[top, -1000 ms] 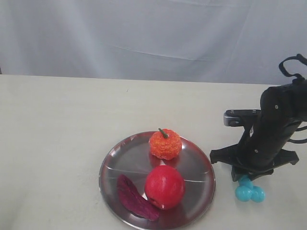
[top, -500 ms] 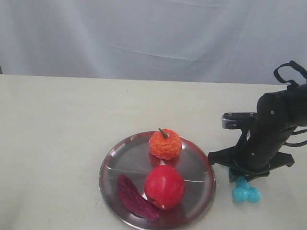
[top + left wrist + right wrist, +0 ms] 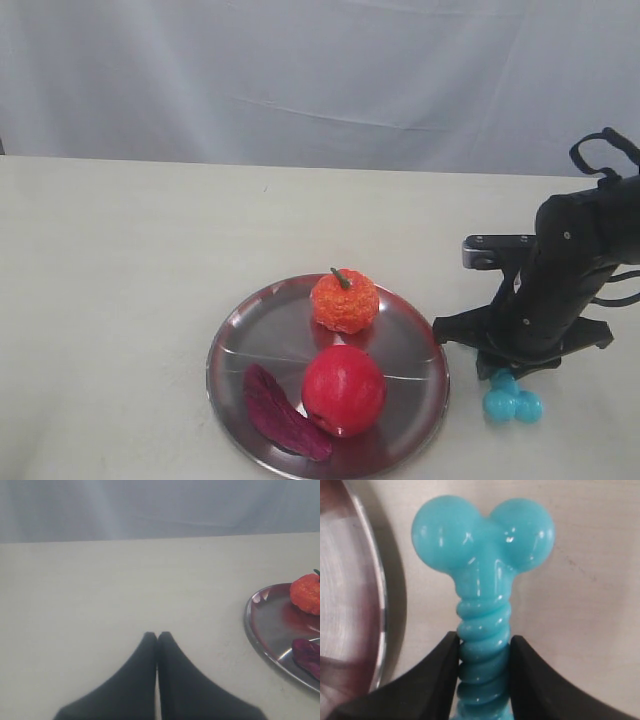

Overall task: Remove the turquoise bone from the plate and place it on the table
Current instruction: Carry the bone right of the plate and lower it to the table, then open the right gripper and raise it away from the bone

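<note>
Right tool (image 3: 484, 645) grips the ribbed shaft of the turquoise bone (image 3: 482, 565), jaws narrow around it. Bone is clear of the plate (image 3: 216, 360), just beside its rim, low over or on the bench (image 3: 120, 280); contact cannot be confirmed. Remaining, by assessment: release and withdraw. Left tool (image 3: 157, 636) is closed, empty, well apart.

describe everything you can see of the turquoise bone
The turquoise bone is a glossy, rubbery-looking toy with a ribbed shaft and two round knobs at the visible end; its other end is hidden. The right gripper clamps the shaft between its black fingers. The bone is off the plate, just beside its rim on the right in the exterior view, low over the beige table. Whether the knobs touch the table cannot be told.
</note>
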Tool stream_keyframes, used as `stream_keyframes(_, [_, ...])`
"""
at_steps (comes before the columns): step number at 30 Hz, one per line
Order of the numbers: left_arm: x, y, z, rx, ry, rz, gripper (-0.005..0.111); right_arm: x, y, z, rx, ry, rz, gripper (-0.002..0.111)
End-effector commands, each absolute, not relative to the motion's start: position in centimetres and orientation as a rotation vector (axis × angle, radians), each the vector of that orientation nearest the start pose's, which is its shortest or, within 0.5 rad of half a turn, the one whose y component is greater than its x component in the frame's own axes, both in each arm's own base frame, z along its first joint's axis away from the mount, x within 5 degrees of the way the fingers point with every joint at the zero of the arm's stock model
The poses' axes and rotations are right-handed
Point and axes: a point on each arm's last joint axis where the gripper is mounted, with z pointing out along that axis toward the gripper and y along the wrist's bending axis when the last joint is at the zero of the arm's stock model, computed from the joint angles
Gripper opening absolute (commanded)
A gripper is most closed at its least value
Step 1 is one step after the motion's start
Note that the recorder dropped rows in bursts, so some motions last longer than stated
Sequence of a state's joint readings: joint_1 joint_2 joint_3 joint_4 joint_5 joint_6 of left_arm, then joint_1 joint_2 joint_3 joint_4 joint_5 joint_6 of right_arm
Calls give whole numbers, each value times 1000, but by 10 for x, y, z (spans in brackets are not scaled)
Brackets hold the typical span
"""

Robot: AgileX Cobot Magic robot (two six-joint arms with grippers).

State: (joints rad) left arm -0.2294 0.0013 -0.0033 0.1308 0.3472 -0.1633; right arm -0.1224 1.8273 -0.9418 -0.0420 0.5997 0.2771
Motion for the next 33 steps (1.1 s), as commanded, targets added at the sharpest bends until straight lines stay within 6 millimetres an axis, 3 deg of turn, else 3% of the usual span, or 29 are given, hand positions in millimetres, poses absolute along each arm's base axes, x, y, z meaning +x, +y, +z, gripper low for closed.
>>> stream_keyframes(1, [53, -8, 182, 145, 1824, -150, 0, 312, -42, 132, 542, 2919, -28, 0])
stream_keyframes(7, [53, -8, 182, 145, 1824, -150, 0, 311, -42, 132, 545, 2933, -30, 4])
stream_keyframes(12, [53, -8, 182, 145, 1824, -150, 0, 311, -42, 132, 548, 2933, -30, 34])
stream_keyframes(15, [53, -8, 182, 145, 1824, -150, 0, 312, -42, 132, 554, 2924, -28, 43])
stream_keyframes(28, [53, -8, 182, 144, 1824, -151, 0, 312, -42, 132, 558, 2915, -26, 44])
stream_keyframes(33, [53, -8, 182, 144, 1824, -151, 0, 310, -42, 143, 570, 2904, -26, 44])
